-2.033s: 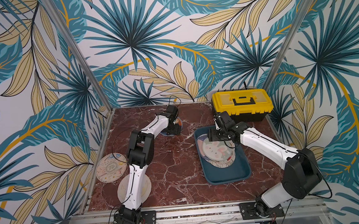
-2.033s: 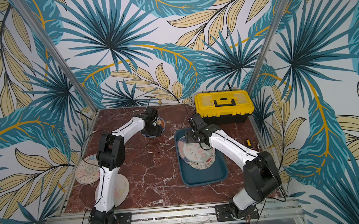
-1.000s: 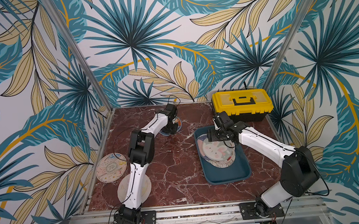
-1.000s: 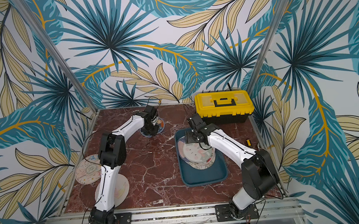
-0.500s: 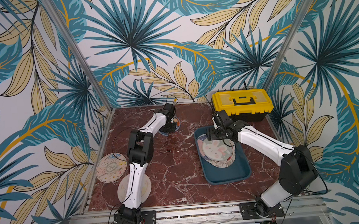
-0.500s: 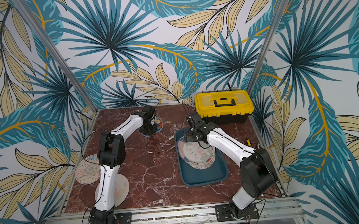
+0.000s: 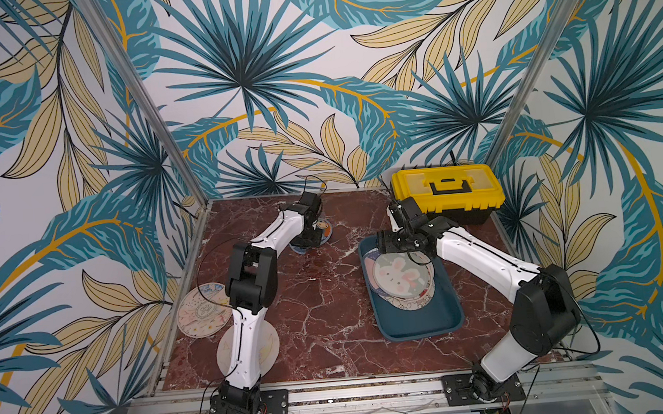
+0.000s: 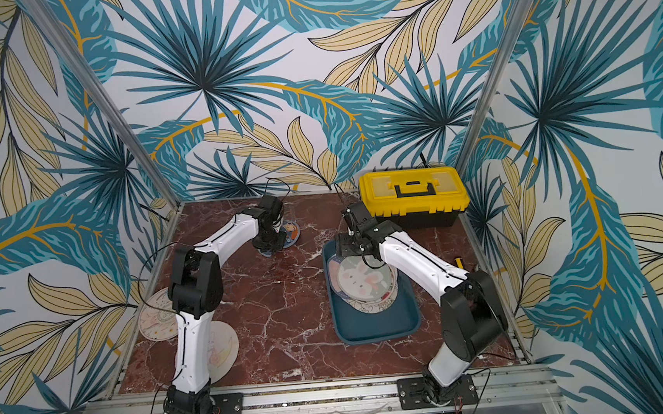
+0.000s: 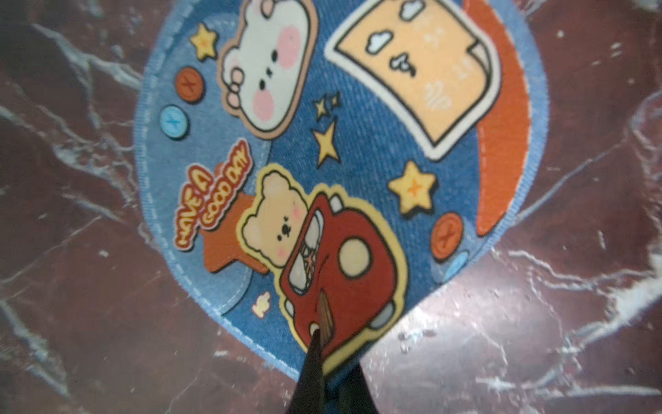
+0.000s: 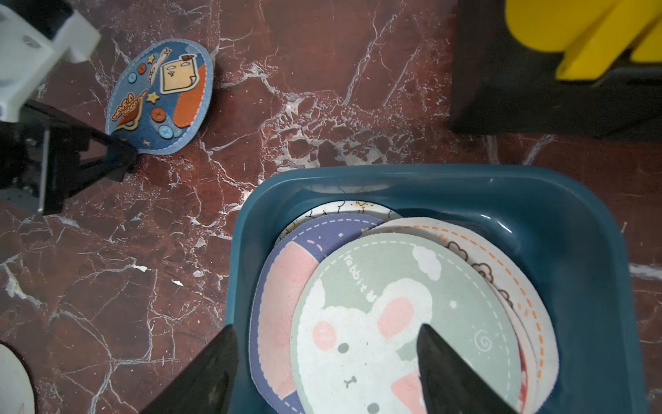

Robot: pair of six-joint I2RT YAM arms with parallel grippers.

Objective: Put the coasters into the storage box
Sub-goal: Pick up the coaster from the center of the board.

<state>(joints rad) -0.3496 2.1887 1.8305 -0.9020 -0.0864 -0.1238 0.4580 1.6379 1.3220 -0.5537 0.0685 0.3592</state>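
counter [image 9: 71,251]: polished red-brown marble look, glossy, with white veins
blue coaster [image 9: 358,161]: denim-like woven cloth, matt, stitched rim
rabbit coaster [image 10: 394,286]: soft, slightly fuzzy, matt
storage box [image 10: 537,200]: smooth teal plastic, slight sheen
toolbox [image 7: 478,188]: smooth hard plastic, yellow and black

The counter [image 7: 321,297] is a red-brown marble-patterned slab with white veining. 5 items rest directly on it.

1. The yellow-lidded black toolbox [image 7: 448,194] sits in the far right corner.
2. The teal storage box [image 7: 420,330] sits in front of the toolbox. It is near but not touching, with bare marble between them.
3. The blue coaster [image 8: 289,233] sits at the far left-centre, well apart from the storage box. Whether it lies fully flat cannot be determined.
4. A cream coaster with a coloured print [image 7: 200,311] sits against the left edge.
5. A plainer cream coaster [image 7: 271,342] sits just beside item 4, nearer the front. Their meeting point is hidden.
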